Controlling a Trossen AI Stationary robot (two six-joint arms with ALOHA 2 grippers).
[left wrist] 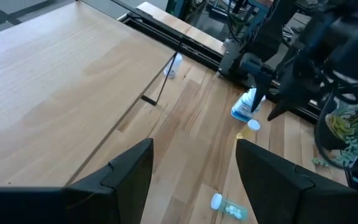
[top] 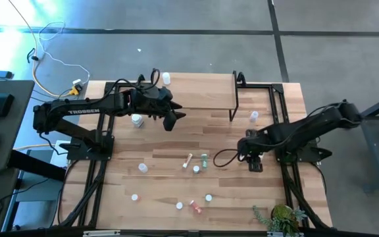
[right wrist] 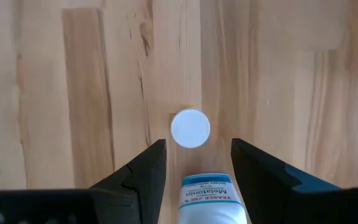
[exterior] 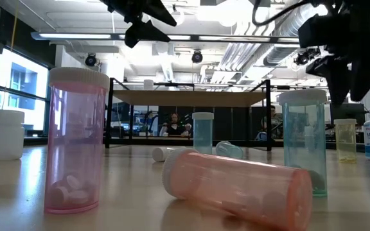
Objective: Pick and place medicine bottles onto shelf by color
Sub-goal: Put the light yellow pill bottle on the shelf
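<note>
The shelf (top: 199, 92) is a light-wood board on black legs at the table's far side; one white bottle (top: 166, 78) stands on its left end. Several small bottles lie or stand on the table's near half (top: 196, 169). My left gripper (top: 171, 120) (left wrist: 194, 168) hovers open and empty over the table at the shelf's near edge, beside a white bottle (top: 137, 120). My right gripper (top: 255, 160) (right wrist: 197, 155) hangs open, pointing down, its fingers on either side of a white, blue-labelled bottle (right wrist: 207, 198) below it. A white-capped vial (right wrist: 190, 128) stands just beyond.
A clear vial (top: 254, 116) stands by the shelf's right legs. Pink (exterior: 76, 141), salmon (exterior: 236, 186) and blue-green (exterior: 304, 141) bottles fill the low view's foreground. A black cable (top: 226, 157) loops in the air left of the right gripper. A plant (top: 281, 217) sits at the near right corner.
</note>
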